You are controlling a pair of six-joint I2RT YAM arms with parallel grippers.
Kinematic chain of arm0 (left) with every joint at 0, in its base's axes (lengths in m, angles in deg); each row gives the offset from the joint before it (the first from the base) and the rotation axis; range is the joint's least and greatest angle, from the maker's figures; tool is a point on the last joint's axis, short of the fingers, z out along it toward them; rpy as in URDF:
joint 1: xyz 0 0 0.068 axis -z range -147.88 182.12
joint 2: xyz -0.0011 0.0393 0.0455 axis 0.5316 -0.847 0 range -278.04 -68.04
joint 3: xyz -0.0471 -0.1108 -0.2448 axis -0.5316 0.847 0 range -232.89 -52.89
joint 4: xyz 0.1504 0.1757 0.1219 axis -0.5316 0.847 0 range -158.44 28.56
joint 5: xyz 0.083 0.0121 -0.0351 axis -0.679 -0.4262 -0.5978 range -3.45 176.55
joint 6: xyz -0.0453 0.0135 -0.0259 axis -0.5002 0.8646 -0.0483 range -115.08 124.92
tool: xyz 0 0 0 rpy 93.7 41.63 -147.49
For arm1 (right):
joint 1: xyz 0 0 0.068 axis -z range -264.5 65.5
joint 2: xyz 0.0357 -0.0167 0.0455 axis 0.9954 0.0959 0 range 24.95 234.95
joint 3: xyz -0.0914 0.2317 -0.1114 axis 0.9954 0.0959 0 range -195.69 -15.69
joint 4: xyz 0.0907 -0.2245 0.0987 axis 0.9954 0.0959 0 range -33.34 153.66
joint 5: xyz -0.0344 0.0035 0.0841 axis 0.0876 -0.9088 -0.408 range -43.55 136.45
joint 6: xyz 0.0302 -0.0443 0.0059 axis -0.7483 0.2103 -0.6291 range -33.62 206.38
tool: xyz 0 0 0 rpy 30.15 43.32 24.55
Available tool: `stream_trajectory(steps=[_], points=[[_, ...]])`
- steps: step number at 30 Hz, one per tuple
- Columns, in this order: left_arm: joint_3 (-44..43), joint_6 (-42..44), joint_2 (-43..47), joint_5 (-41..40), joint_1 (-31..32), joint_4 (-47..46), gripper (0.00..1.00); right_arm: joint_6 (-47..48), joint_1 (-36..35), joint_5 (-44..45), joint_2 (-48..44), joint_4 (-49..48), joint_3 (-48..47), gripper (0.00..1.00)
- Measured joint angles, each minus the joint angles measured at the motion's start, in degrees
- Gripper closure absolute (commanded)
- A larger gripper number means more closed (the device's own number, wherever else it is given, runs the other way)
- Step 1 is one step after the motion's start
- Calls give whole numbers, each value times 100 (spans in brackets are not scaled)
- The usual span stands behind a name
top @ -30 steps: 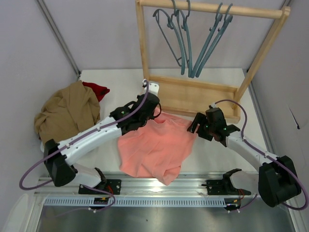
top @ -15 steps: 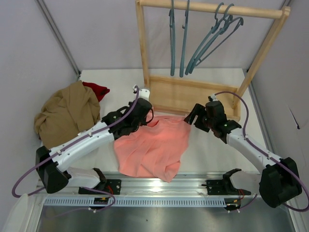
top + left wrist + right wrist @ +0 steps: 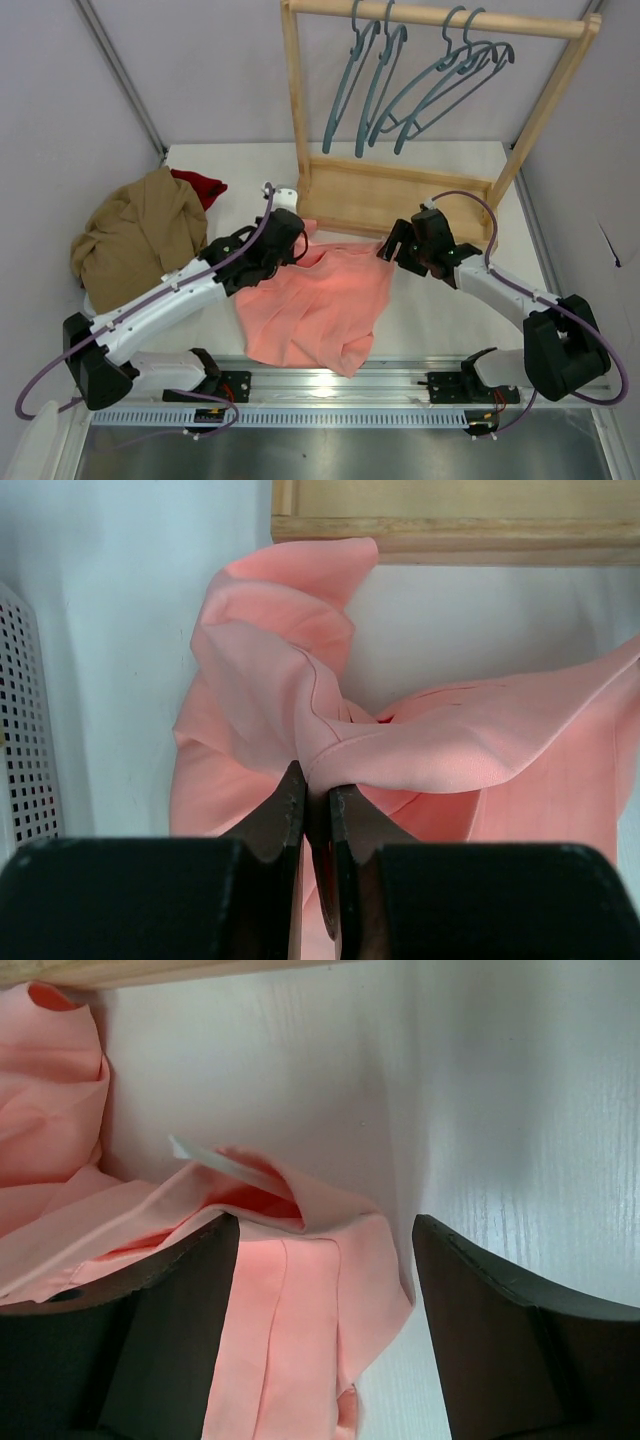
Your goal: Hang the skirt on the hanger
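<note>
Top view: the skirt (image 3: 320,300) lies on the table (image 3: 450,310) between both hands, the hanger (image 3: 340,88) far behind it. Left wrist: the left hand (image 3: 315,792) pinches its far-left fold. Right wrist: the right hand (image 3: 325,1228) gapes astride the labelled far-right corner.

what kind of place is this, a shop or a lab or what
Probably a robotics lab test cell, not a shop: two robot arms bolted to a white table, plain grey panels closing it in, and a small wooden rack of teal hangers staged beside a pink skirt.
</note>
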Motion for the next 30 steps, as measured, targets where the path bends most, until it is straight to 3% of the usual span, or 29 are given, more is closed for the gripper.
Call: stream_trajectory(steps=[10,22,30], points=[[693,-269,763,11,-9,92,92,-251,-26,186,13,-310,-72,23],[719,-492,752,50,-17,44,92,-616,-87,-63,76,-1421,59,25],[743,-601,761,48,-26,55,92,-686,-101,-79,81,-1534,341,28]])
